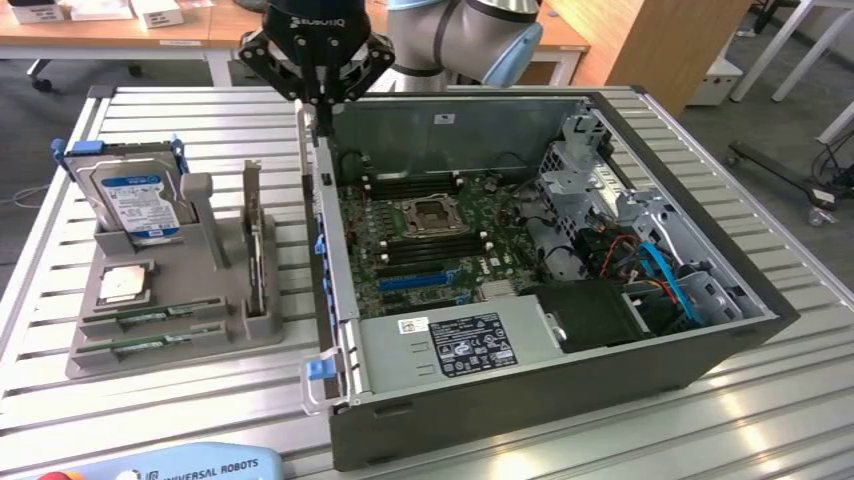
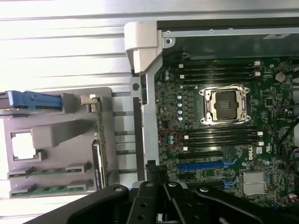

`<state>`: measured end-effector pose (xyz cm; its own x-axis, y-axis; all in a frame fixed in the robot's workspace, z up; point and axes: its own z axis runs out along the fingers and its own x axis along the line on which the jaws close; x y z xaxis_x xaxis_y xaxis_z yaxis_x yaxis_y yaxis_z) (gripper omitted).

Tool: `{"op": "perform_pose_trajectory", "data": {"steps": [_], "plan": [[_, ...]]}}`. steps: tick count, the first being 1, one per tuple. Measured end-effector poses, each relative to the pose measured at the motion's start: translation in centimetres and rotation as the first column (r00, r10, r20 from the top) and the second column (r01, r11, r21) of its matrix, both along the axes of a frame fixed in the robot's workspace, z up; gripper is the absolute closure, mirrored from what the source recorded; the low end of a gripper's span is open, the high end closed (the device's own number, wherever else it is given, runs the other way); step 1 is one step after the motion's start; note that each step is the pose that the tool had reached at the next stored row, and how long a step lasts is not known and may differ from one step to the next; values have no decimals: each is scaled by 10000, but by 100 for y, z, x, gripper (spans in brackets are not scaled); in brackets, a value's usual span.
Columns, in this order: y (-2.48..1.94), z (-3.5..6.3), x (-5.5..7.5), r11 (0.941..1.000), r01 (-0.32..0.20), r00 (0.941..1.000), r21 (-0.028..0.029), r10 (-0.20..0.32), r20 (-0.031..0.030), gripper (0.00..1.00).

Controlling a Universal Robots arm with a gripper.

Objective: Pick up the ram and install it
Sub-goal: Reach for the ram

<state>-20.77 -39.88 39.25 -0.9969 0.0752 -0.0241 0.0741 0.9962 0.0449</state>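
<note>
My fingers [image 1: 320, 108] are closed together and hold nothing. They hang over the edge of the open computer case [image 1: 534, 400], on the side that faces the grey holder [image 1: 196, 200]. The ram [image 1: 150, 317] lies flat in a slot of that holder on the worktop [image 1: 747, 420], just beside a second stick [image 1: 147, 343] like it and well apart from me.

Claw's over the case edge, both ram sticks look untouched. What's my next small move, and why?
Probably slide the claw toward the gray holder at the exterior view's left and open it. It hangs shut above the computer case rim, gripping nothing visible, while one ram stick and its twin lie in the holder's slots.
</note>
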Motion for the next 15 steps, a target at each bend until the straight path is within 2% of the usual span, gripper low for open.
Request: {"op": "perform_pose_trajectory", "data": {"steps": [15], "plan": [[0, -30, -459, 10000, 1, 10000, -2, -1, -1, 90]]}}
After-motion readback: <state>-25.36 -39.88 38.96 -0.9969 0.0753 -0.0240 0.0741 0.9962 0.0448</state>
